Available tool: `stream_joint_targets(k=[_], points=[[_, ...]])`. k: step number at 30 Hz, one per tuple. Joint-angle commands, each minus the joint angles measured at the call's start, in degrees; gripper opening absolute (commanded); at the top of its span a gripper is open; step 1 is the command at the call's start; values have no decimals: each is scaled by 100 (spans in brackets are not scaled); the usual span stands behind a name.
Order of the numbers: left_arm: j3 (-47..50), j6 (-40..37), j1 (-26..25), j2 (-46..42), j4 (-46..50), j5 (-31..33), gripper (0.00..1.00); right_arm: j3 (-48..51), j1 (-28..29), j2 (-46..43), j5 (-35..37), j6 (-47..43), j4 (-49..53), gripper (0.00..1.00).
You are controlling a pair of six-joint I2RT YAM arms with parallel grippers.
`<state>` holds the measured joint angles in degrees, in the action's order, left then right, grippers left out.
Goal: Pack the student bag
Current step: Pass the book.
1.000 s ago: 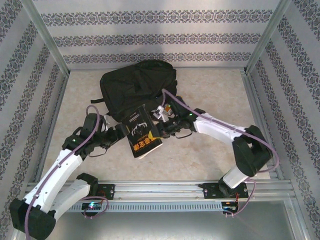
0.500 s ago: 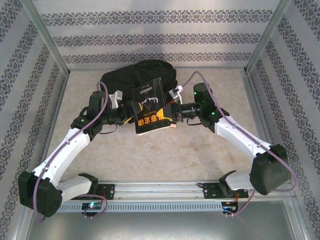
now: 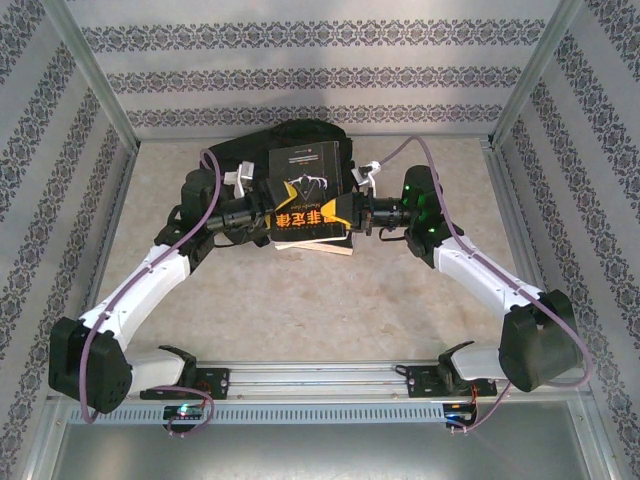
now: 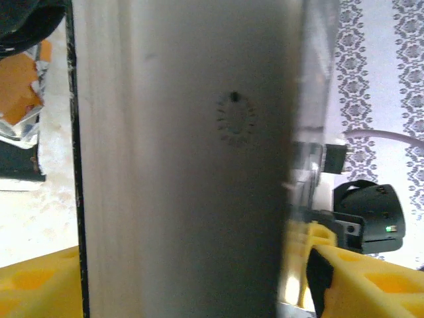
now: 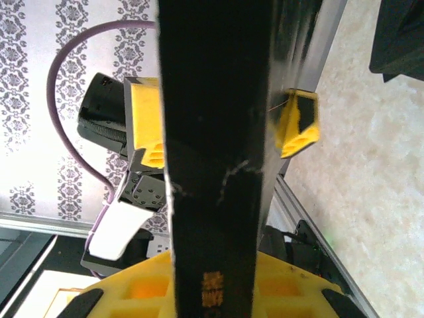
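pale table (image 3: pixel 300 300) holds the big black student bag (image 3: pixel 300 132), lying at its far middle. just in front of the bag, a black book (image 3: pixel 308 195) is up off the table. left gripper (image 3: pixel 268 215) is open around its page side, right gripper (image 3: pixel 352 212) pinches its spine.

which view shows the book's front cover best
Top external: the book faces the camera, whole black cover and orange title visible. The left wrist view gives its pale page edge, blurred; the right wrist view its dark spine.
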<state>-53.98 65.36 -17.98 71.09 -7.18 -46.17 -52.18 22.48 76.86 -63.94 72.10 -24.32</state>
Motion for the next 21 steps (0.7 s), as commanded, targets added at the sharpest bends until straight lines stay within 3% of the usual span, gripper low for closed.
stream_joint_targets(k=[1, 5, 12, 21], points=[[-20, 421, 20, 32, -940, -305, 71, 87, -97, -189, -73, -10, -595, 0], [79, 524, 133, 10, -1122, -326, 57, 179, -172, -261, -37, -287, -211, 0], [158, 617, 173, 30, -1451, -428, 43, 261, -209, -342, -39, -1004, 716, 0], [360, -54, 53, 6, -957, -714, 35, 42, -108, -32, -294, -1674, 1389, 0]])
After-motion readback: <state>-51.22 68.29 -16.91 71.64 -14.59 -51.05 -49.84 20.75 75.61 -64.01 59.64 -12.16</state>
